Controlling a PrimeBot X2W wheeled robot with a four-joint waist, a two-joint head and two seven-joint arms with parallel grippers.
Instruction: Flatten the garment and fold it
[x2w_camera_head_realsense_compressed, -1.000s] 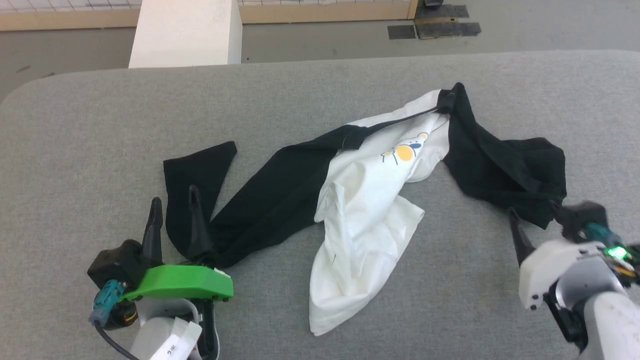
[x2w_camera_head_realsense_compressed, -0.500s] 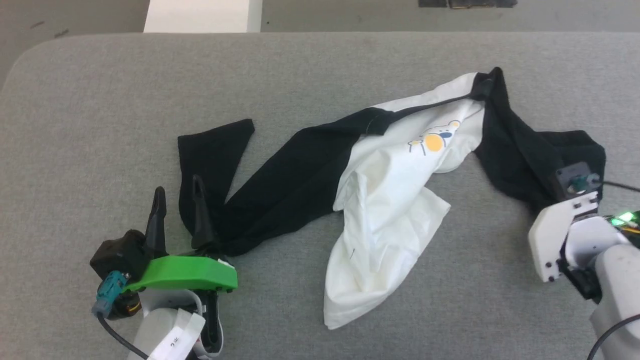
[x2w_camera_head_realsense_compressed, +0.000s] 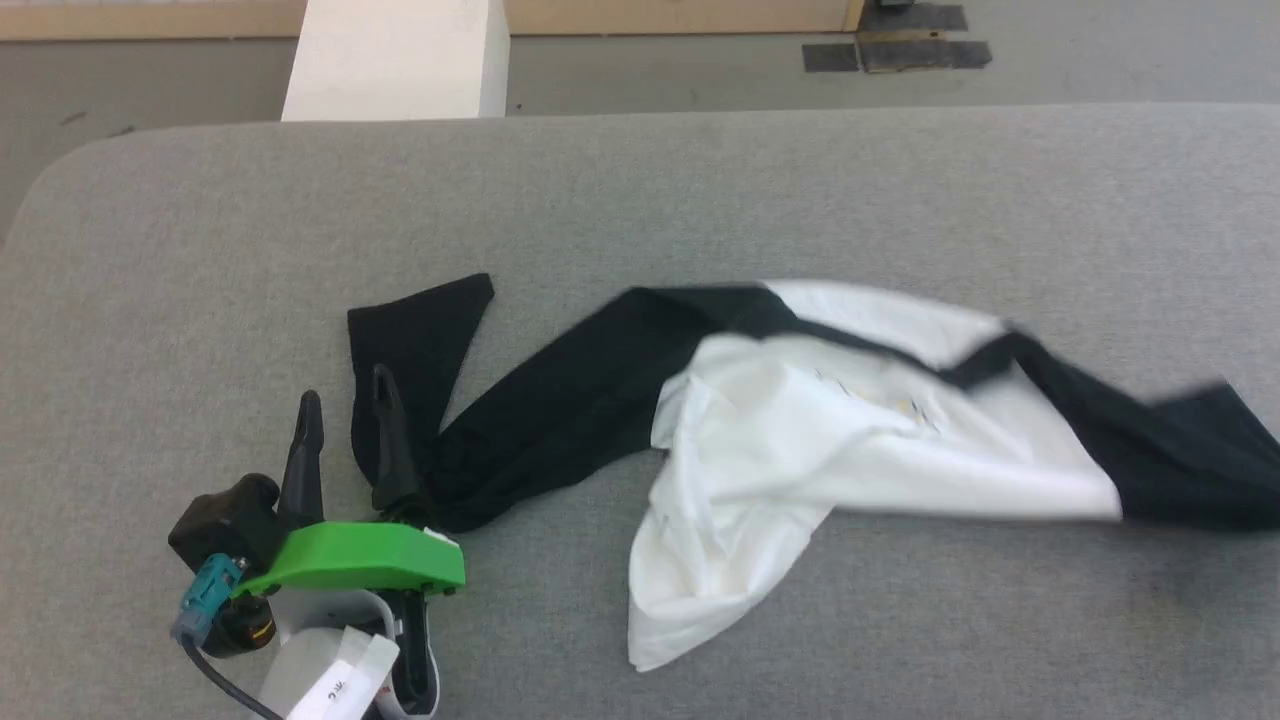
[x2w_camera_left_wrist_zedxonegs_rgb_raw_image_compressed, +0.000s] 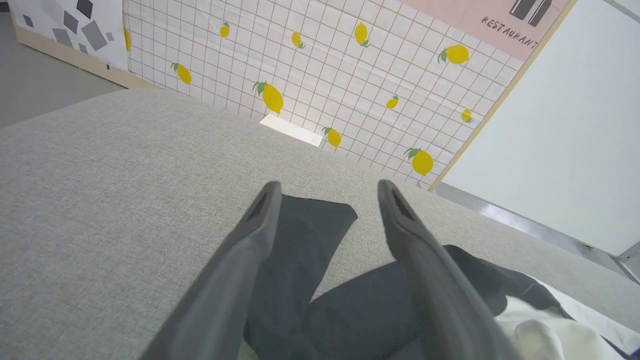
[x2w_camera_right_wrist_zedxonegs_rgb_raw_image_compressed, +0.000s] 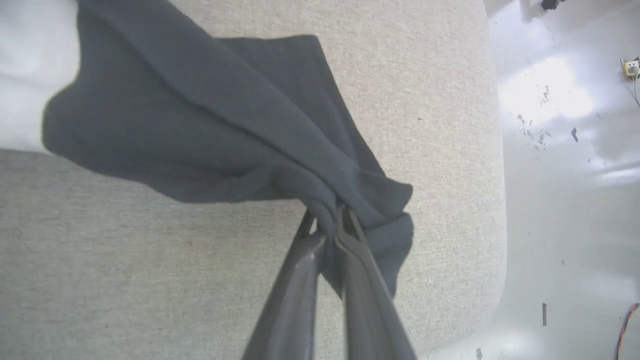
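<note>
Right gripper (x2w_camera_right_wrist_zedxonegs_rgb_raw_image_compressed: 327, 220) pinching garment (x2w_camera_right_wrist_zedxonegs_rgb_raw_image_compressed: 210, 125) sleeve — lifted

- Head view, right of frame: the garment (x2w_camera_head_realsense_compressed: 800, 440) is smeared with motion blur, and the print on its white body can't be read.
- Its black sleeve runs off the right edge there.
- Right wrist view: the right gripper (x2w_camera_right_wrist_zedxonegs_rgb_raw_image_compressed: 326, 225) has its tips buried in a black fold, jaws pinched together. The white cloth is cut off at upper left.
- Lower left, head view: the left gripper (x2w_camera_head_realsense_compressed: 345, 388) covers part of the sleeve, its wrist cut by the bottom edge.
</note>
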